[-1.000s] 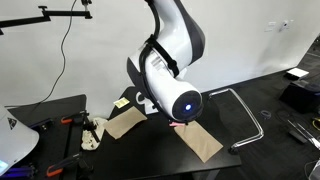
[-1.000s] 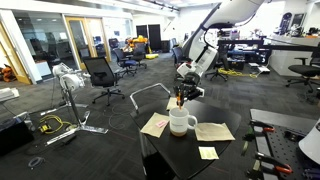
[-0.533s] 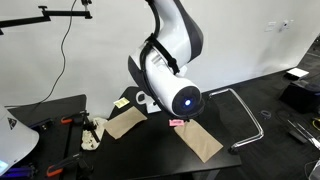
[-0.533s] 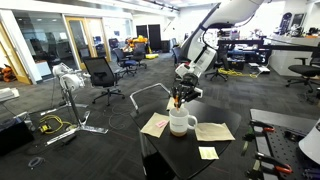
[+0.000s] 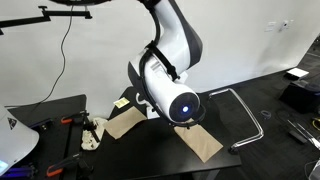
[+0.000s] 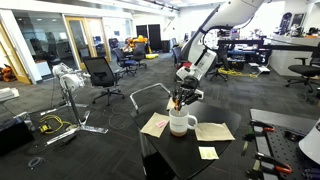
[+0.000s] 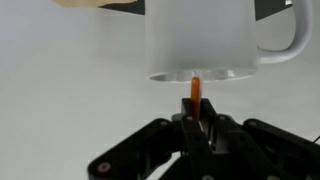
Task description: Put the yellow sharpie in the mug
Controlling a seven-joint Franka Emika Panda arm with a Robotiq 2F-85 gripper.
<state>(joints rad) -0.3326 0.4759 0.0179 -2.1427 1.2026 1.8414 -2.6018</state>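
Alignment mattered most: the end effector was clenched on the yellow sharpie, whose long axis ran straight out from it toward the mug, free tip at the open rim, roughly centred. In an exterior view the mug stood on the worktop between paper sheets, directly beneath the upright pen. A straight descent, then release, looked sufficient.

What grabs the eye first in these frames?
The wrist view stands out: the gripper pinches the yellow sharpie, whose tip sits at the mouth of the white mug. In an exterior view the white arm looms large mid-frame, above brown paper sheets.
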